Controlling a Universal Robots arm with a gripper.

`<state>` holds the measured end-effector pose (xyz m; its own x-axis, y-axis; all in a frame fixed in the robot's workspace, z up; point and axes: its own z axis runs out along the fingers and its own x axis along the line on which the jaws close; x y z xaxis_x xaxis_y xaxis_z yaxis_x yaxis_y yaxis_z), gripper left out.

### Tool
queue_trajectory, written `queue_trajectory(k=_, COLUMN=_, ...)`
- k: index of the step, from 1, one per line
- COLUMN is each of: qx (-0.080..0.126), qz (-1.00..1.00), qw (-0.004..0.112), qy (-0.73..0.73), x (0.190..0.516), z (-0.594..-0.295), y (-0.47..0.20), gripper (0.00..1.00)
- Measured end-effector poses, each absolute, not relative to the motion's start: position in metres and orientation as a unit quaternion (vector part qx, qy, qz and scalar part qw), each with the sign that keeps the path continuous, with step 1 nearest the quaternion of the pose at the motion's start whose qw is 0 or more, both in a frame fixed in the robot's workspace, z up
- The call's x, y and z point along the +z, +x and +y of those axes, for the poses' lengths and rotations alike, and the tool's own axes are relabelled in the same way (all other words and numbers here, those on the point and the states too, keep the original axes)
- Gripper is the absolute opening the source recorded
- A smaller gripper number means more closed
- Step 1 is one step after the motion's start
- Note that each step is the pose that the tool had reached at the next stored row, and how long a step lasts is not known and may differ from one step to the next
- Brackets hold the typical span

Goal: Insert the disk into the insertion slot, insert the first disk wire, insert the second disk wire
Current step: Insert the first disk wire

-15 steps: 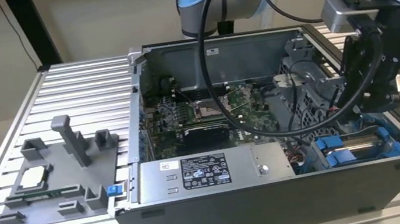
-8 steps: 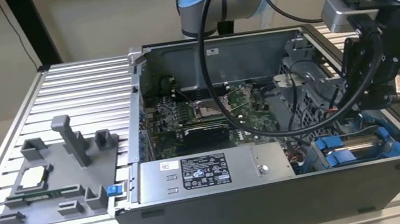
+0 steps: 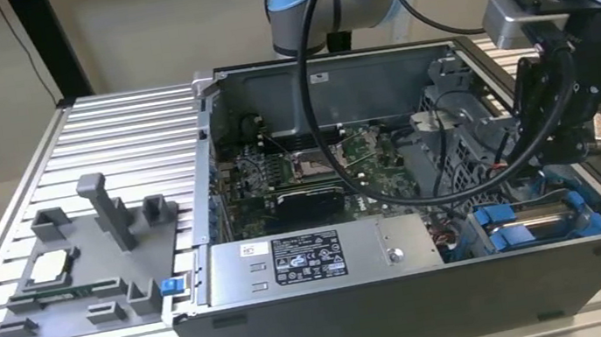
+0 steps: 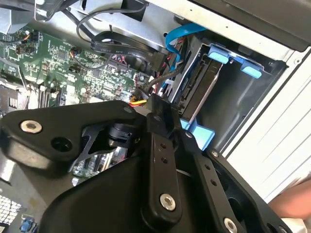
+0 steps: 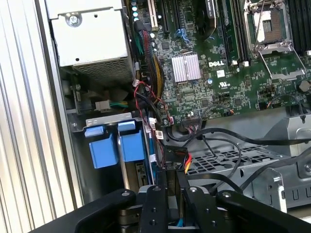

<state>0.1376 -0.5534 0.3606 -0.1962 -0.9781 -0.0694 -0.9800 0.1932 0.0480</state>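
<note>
Black tool (image 5: 171,178) pinches a black, yellow-wired plug (image 5: 176,159) beside the seated silver-grey, blue-framed disk (image 4: 201,91); seemingly wire-insertion, needing square alignment.

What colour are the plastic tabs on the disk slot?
The tabs are bright blue; clearest in the first wrist view.

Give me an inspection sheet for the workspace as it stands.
Surface: slatted metal table, open PC case on it.
Job's things: disk seated in the insertion slot; disk wire held beside it.
Clutter: grey parts fixture at the exterior view's left.
Grippers: tool shut on the disk wire's black connector.
Cables: black arm cables loop over the case; blue cable near the slot.
Surroundings: plain wall, dark post behind the table.
</note>
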Motion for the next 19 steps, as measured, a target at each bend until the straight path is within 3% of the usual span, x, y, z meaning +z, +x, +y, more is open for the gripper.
queue_trajectory(k=19, qx=0.039, qz=0.748, qw=0.012, qy=-0.662, x=0.3606, z=-0.5632, y=0.1454, gripper=0.0)
